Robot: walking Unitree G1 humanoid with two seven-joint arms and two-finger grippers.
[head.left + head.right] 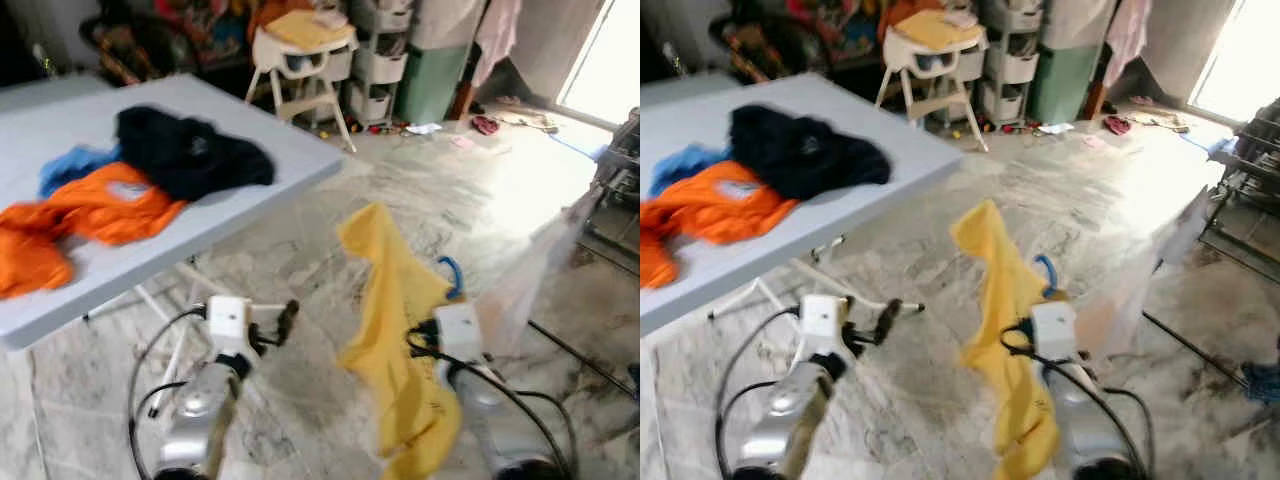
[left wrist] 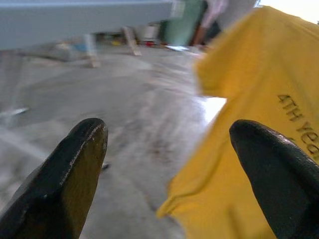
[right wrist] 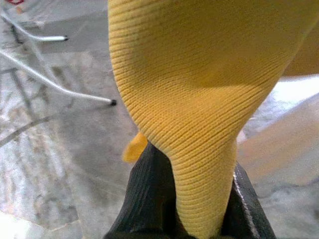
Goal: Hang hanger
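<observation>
A yellow shirt [image 1: 395, 330] hangs in the air over the stone floor, draped on a blue hanger whose hook [image 1: 452, 275] sticks out at the shirt's right side. My right gripper [image 3: 192, 199] is shut on the shirt's ribbed yellow cloth, with black fingers [image 3: 149, 199] on either side of it; whether the hanger is in the grip is hidden. My left gripper [image 1: 285, 318] is open and holds nothing. It floats just left of the shirt, and the yellow cloth [image 2: 259, 114] sits close beyond its fingertips.
A white folding table [image 1: 300, 160] on my left carries an orange garment [image 1: 90, 215], a blue one [image 1: 70, 165] and a black one [image 1: 190, 150]. A high chair [image 1: 300, 60] and storage drawers [image 1: 380, 50] stand behind. A metal rack [image 1: 615, 190] is at the right.
</observation>
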